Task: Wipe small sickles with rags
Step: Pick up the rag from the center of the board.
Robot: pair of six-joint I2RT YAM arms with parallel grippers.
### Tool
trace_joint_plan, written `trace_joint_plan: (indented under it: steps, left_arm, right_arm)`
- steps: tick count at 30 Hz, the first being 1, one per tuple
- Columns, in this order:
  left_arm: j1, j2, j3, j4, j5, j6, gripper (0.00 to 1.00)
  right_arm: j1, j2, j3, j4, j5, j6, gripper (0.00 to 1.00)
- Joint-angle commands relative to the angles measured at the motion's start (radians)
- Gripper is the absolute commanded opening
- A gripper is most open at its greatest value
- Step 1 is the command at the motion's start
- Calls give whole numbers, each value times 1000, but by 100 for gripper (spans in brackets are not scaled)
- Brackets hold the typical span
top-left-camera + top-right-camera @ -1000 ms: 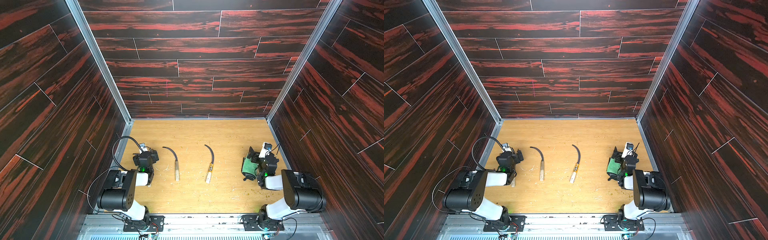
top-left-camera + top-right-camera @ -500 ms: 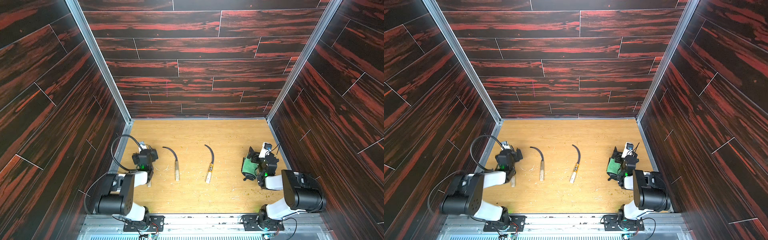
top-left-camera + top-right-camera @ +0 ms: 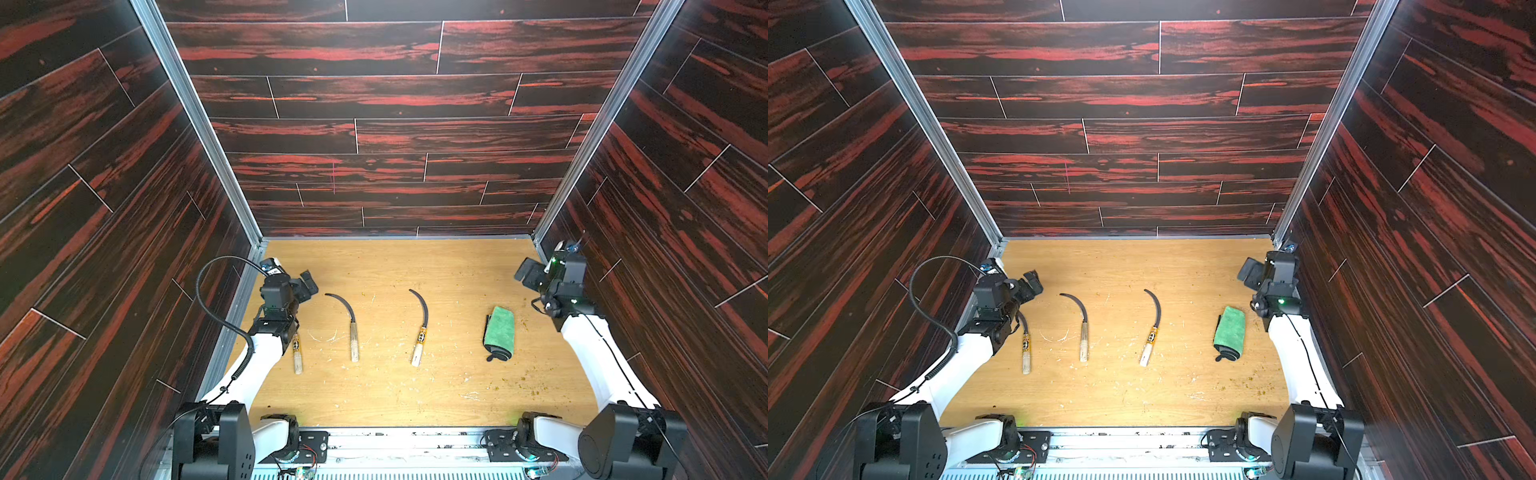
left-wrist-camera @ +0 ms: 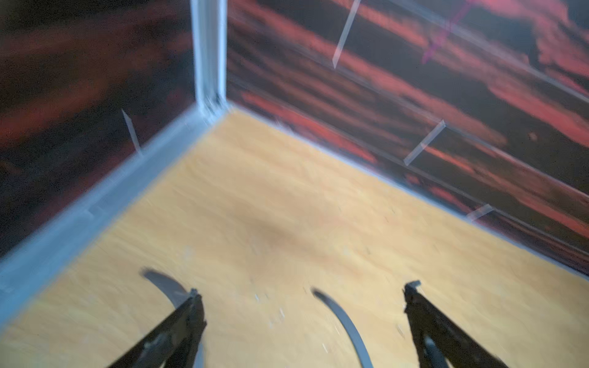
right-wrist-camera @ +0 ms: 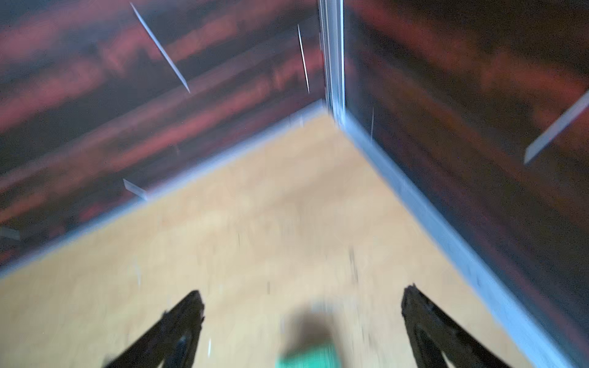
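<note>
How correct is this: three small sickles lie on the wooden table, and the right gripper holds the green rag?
Not quite. The right gripper holds nothing: its jaws stand open, and the green rag lies on the wooden table, apart from it, as both top views show. The three small sickles do lie there.

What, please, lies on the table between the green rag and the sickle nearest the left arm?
Two more sickles, lying apart: a plain-handled sickle and, nearer the rag, a banded sickle with a yellow-black label. Both top views show this.
</note>
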Motion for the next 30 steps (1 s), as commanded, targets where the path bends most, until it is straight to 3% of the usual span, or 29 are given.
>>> trace_joint_plan:
  steps: [1, 3, 8, 16, 30]
  left_arm:
    - [-40, -56, 46, -132, 91, -53, 100]
    - [-99, -85, 54, -179, 43, -30, 100]
    - [-224, -124, 68, -265, -18, -19, 100]
    - [-393, -120, 72, -296, -107, -34, 100]
    - [-529, -9, 134, -268, -160, -30, 100]
  right_arm:
    - [1, -3, 34, -406, -113, 68, 98]
    - [2, 1, 41, -467, -160, 79, 98]
    - [18, 35, 27, -525, -140, 79, 97]
    - [17, 126, -47, -486, -193, 77, 91]
    - [9, 305, -60, -401, -215, 56, 89]
